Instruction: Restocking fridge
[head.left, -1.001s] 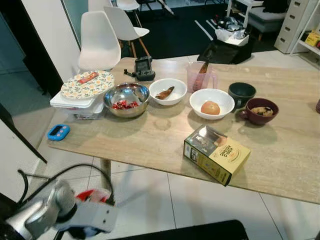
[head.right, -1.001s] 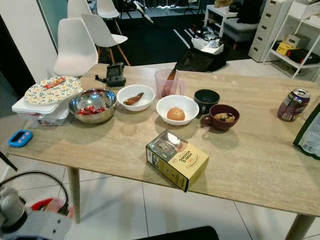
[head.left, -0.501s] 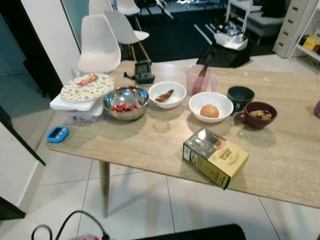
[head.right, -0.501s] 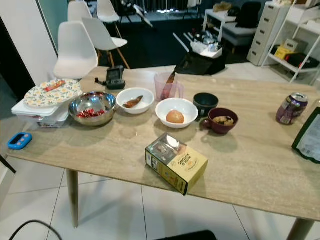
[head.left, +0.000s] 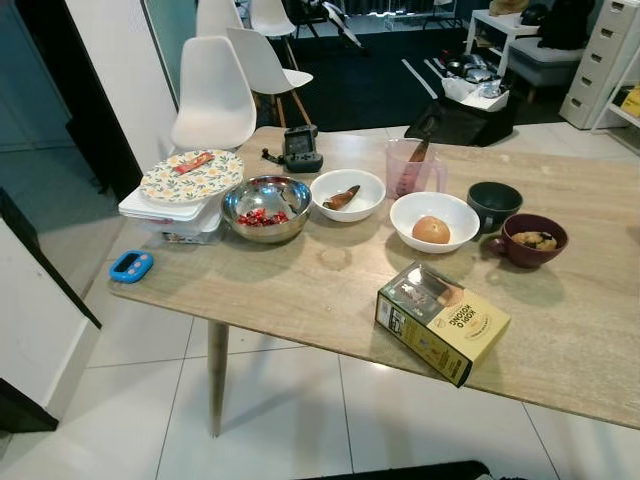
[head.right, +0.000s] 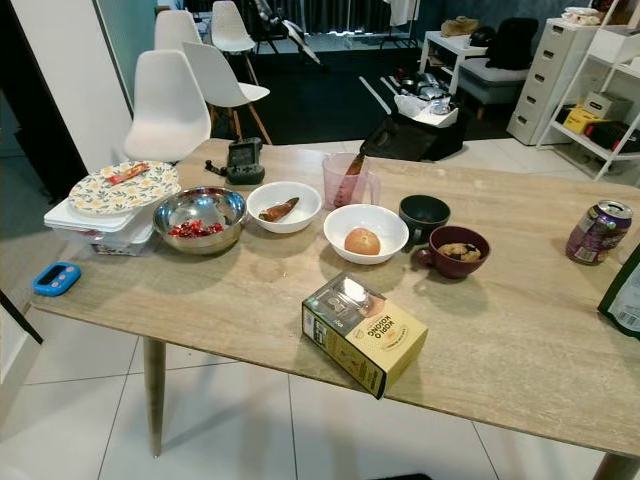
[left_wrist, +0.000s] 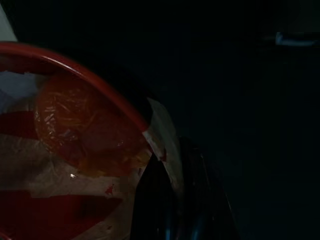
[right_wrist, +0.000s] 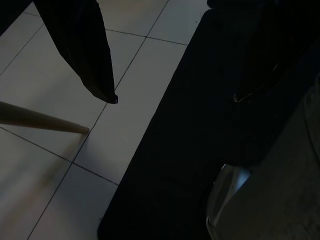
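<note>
At the far left edge of the table (head.left: 300, 290) lies a blue timer (head.left: 131, 265), and beyond it a floral plate (head.left: 192, 176) caps a stack of white containers (head.left: 170, 212), likely to cover what is inside. To the right runs a row of dishes: a steel bowl (head.left: 266, 207) of red pieces, a white bowl (head.left: 347, 194) with a brown scrap, a pink measuring jug (head.left: 410, 168) behind, a white bowl with a round bun (head.left: 433, 220), a dark green cup (head.left: 494, 204) and a maroon mug (head.left: 529, 240). Nearer lies a yellow carton (head.left: 441, 321) on its side, and at the far right stands a purple can (head.right: 598, 231). All appear set out for carrying to the fridge. The left end effector (left_wrist: 172, 200) hangs low in shade, one finger pinching the rim of a red bowl (left_wrist: 75, 150) covered with plastic film, so it is closed on the item being restocked. The right end effector (right_wrist: 175, 97) hangs idle over the tiled floor (right_wrist: 45, 150) with fingers spread wide and nothing between them.
</note>
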